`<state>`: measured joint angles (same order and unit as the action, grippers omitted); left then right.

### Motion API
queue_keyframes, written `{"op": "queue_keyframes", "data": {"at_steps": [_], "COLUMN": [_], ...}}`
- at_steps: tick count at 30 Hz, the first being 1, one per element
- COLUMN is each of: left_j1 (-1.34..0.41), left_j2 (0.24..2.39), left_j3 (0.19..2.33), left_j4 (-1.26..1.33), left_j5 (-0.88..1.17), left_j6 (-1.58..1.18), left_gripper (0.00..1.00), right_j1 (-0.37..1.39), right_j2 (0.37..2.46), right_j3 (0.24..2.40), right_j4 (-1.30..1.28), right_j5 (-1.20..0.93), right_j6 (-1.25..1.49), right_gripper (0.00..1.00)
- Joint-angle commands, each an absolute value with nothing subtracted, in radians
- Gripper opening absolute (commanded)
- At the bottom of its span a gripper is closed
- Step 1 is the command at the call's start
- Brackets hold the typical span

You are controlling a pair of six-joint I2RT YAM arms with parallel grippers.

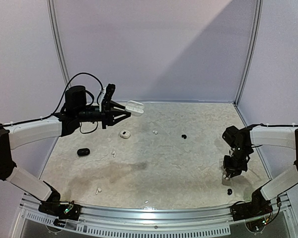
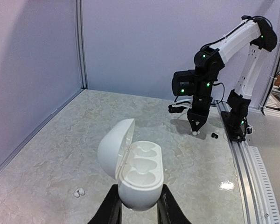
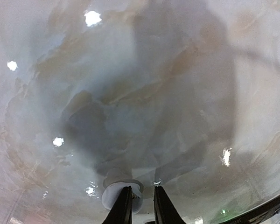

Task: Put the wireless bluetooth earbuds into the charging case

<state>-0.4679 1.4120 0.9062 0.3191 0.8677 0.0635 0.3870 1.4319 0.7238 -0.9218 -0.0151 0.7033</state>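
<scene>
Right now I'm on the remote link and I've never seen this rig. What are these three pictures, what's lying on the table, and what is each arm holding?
You are looking at two robot arms bolted at the near edge of a marbled table.

The wide picture comes from a fixed camera above and behind the arms. The other two come from cameras on each wrist, looking past that arm's own fingers.

The left gripper holds an open white charging case above the table, lid up, cups empty.

The right gripper points down close to the table with a small white earbud at its fingertips; whether it is firmly gripped is unclear.

On the table lie a closed black case, another white case, small white earbuds and two black earbuds.
</scene>
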Motion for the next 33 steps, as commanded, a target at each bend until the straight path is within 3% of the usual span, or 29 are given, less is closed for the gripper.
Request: {"op": "queue_keyframes", "data": {"at_steps": [1, 21, 33], "left_j1": [-0.462, -0.463, -0.463], "left_j2": [1.388, 1.387, 1.386], "left_j3": [0.894, 0.9, 0.902], "left_j4": [0.326, 0.303, 0.298], "left_j5": [0.877, 0.884, 0.885], "left_j6": [0.085, 0.1, 0.112], "left_gripper": [0.0, 0.0, 0.0], "right_j1": [0.445, 0.553, 0.583], "right_j2": [1.433, 1.481, 1.498], "right_j3": [0.71, 0.713, 0.704], "right_j4": [-0.879, -0.79, -0.737], "right_j5": [-0.143, -0.319, -0.317], "right_j6": [0.728, 0.71, 0.722], "right_gripper": [0.17, 0.15, 0.14]}}
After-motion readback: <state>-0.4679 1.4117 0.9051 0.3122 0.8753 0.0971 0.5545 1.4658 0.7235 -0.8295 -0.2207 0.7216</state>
